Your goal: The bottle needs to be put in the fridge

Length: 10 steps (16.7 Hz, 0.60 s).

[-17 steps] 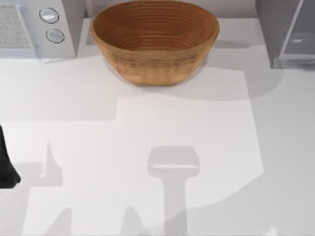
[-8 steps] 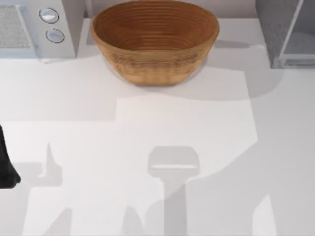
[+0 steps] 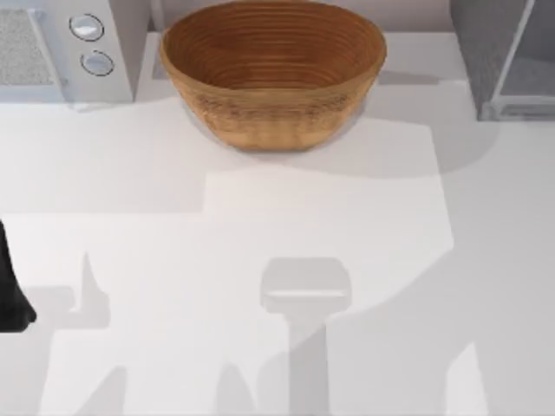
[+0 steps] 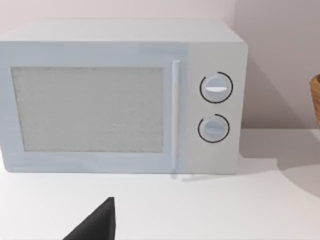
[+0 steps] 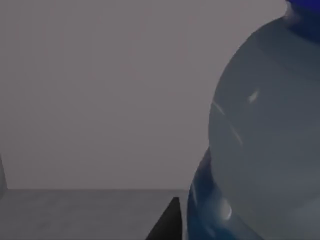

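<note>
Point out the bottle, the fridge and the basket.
bottle [image 5: 265, 140]: right wrist view, translucent body.
fridge [image 3: 486, 43]: top view, speckled dark-grey side.
basket [image 3: 273, 117]: top view, woven outer wall.

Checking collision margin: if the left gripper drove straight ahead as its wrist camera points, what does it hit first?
Most likely the white microwave, squarely ahead in the left wrist view with bare table before it. Depth is unclear.

No legible text, label or number anywhere.

Soft arm shadows across bright table [image 3: 260, 217]
</note>
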Each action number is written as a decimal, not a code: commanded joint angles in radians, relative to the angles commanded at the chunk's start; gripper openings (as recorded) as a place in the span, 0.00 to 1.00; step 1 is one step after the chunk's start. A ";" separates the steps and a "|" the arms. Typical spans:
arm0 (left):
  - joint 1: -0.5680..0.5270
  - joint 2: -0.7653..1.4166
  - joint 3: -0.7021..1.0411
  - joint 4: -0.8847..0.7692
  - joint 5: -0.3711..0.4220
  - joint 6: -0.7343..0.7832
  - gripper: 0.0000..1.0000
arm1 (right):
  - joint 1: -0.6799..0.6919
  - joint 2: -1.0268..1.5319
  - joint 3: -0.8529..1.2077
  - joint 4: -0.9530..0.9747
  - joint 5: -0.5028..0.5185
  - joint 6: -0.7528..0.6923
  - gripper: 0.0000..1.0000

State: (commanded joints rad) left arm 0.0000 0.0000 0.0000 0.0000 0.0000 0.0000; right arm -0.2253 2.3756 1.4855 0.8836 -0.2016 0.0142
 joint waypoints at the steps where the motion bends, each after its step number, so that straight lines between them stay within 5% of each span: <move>1: 0.000 0.000 0.000 0.000 0.000 0.000 1.00 | 0.000 0.000 0.000 0.000 0.000 0.000 0.38; 10: 0.000 0.000 0.000 0.000 0.000 0.000 1.00 | 0.000 0.000 0.000 0.000 0.000 0.000 1.00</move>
State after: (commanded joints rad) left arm 0.0000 0.0000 0.0000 0.0000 0.0000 0.0000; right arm -0.2253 2.3756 1.4855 0.8836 -0.2016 0.0142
